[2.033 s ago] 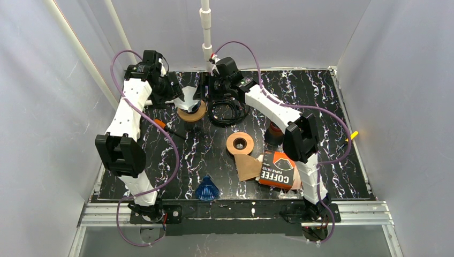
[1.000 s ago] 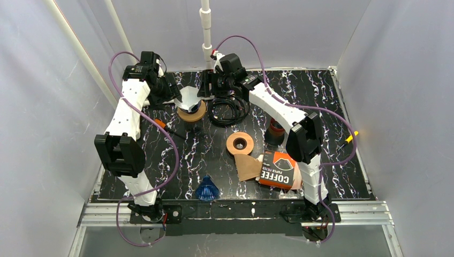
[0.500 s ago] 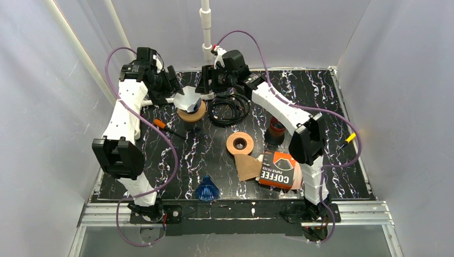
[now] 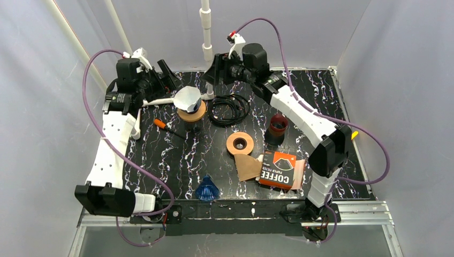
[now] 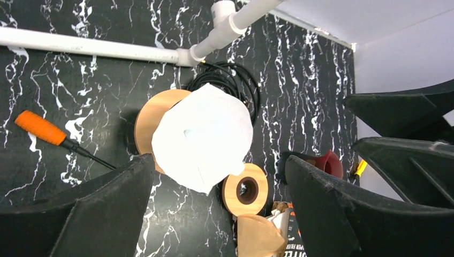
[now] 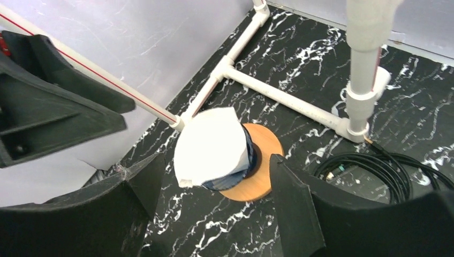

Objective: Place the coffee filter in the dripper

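A white paper coffee filter [image 4: 188, 98] sits opened in a dark blue dripper [image 6: 238, 178] on a round wooden stand [image 4: 194, 113] at the back of the table. The filter tilts and overhangs the dripper's rim on one side. My left gripper [image 4: 170, 79] is open and empty, raised to the left of the filter. My right gripper [image 4: 212, 74] is open and empty, raised to its right. The left wrist view shows the filter [image 5: 203, 136] from above between spread fingers [image 5: 96, 209]. The right wrist view shows the filter [image 6: 210, 145] too.
A second wooden ring [image 4: 240, 143], a brown filter [image 4: 247, 166] and a coffee filter packet [image 4: 279, 169] lie mid-right. A second blue dripper [image 4: 207, 189] is at the front. A red cup [image 4: 277, 126], coiled black cable [image 4: 229, 110], orange screwdriver [image 4: 161, 125] and white pipe frame [image 4: 206, 32] stand around.
Both grippers were close on either side of the filter; they have let go, risen and drawn apart. The filter stays in the dripper.
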